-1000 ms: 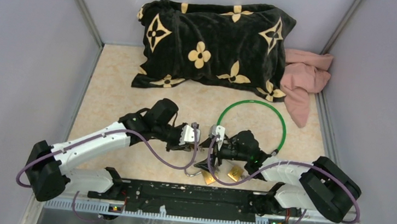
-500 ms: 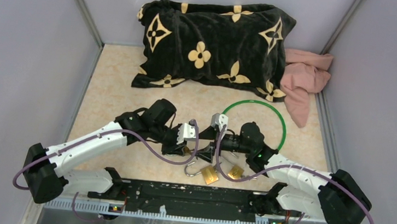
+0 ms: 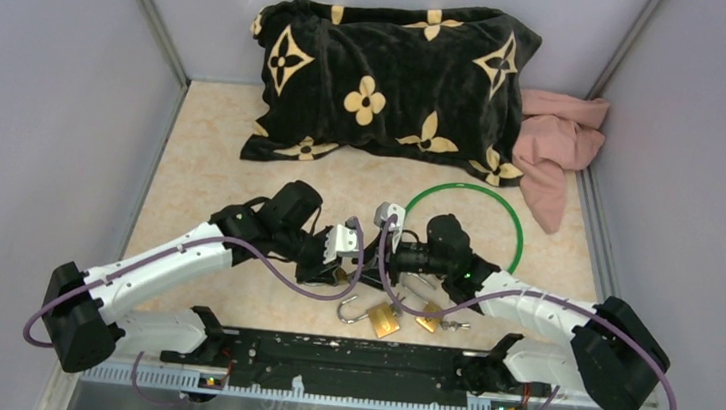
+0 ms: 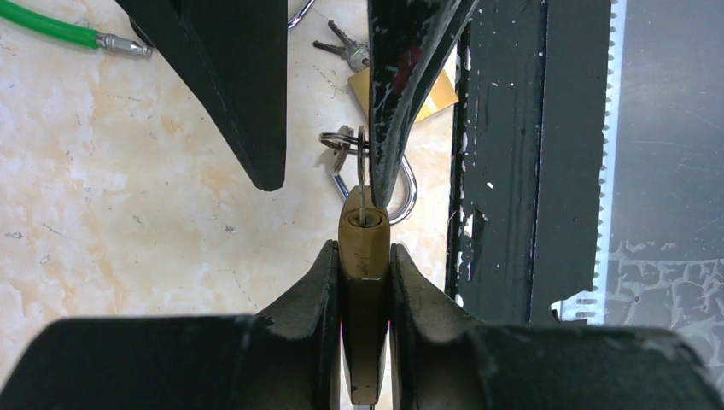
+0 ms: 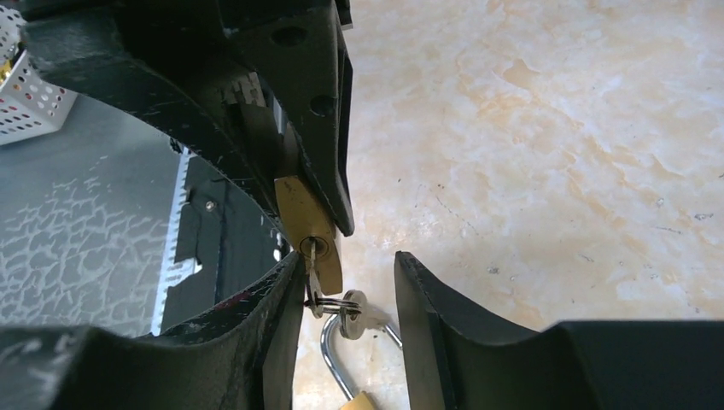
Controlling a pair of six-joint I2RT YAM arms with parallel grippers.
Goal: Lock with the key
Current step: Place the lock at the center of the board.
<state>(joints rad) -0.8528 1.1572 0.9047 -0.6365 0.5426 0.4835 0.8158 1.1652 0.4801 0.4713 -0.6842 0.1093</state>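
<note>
Spare padlock (image 3: 384, 319) (brass) beside held padlock (image 4: 364, 256); green cable (image 3: 461, 186) behind.

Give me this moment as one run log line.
left gripper: jaws shut on padlock | key: in keyhole | right gripper: jaws open, either side of key

A black pillow (image 3: 391, 77) with cream flowers is laid at the back of the beige marbled surface (image 3: 212, 170). A crumpled pink cloth (image 3: 551, 143) is pressed against its right end. A green cable loop (image 3: 461, 186) is laid nearer.
</note>
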